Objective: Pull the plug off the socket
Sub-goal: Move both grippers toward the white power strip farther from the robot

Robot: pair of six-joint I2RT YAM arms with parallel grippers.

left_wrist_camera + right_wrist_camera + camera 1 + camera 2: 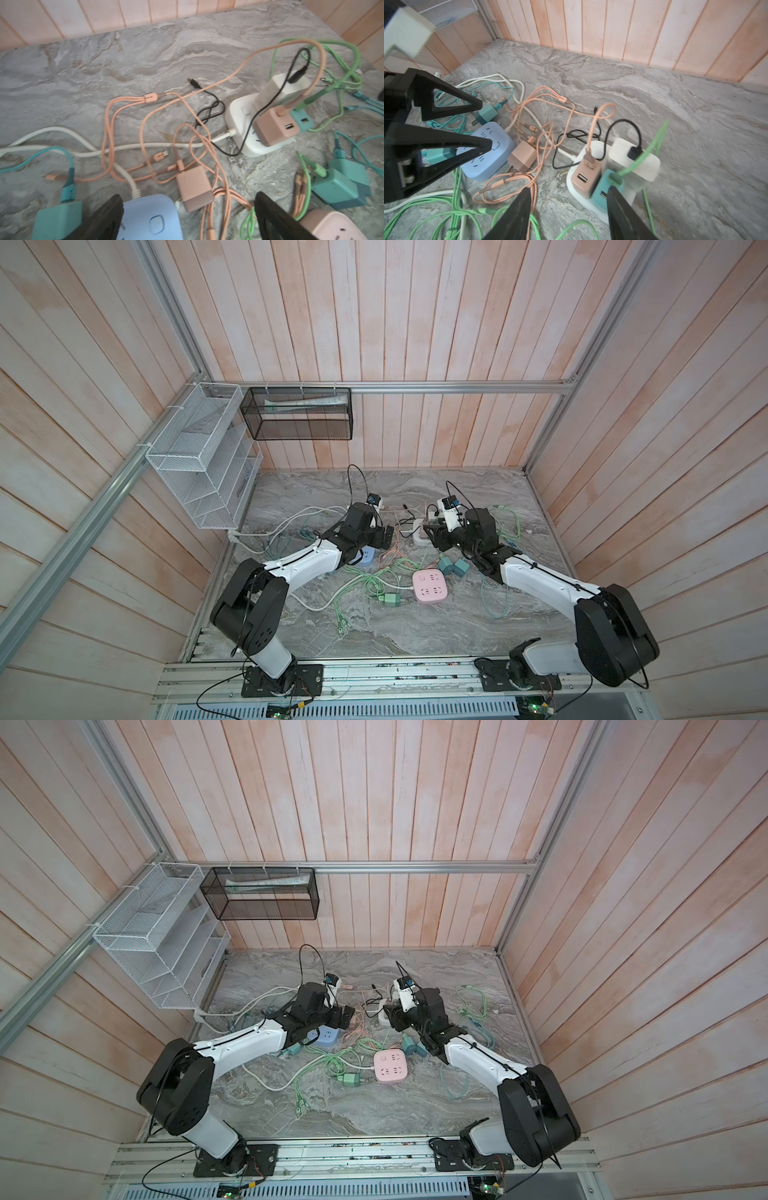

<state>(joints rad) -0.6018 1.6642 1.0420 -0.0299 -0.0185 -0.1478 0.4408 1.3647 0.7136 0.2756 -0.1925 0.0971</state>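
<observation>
Two robot arms hovered over tangled chargers on the grey marble-patterned tabletop (415, 626).
The left gripper (188, 196) hung with its claw spread wide above the pale blue plastic power strip (145, 216). Further right, the white plastic power strip (238, 119) carried a dusty-pink USB charger plug (584, 178), a teal USB charger plug (601, 192) and a white block adapter (635, 164); their markings were too blurred to read. The right gripper (569, 189) stood half spread and empty, with one finger just beside the teal plug.

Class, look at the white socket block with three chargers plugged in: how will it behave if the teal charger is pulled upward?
The white socket block may lift with the teal charger: it lies loose on the table, apparently nothing holding it down. Three tall chargers stand on it, so it looks top-heavy and might tip.
</observation>
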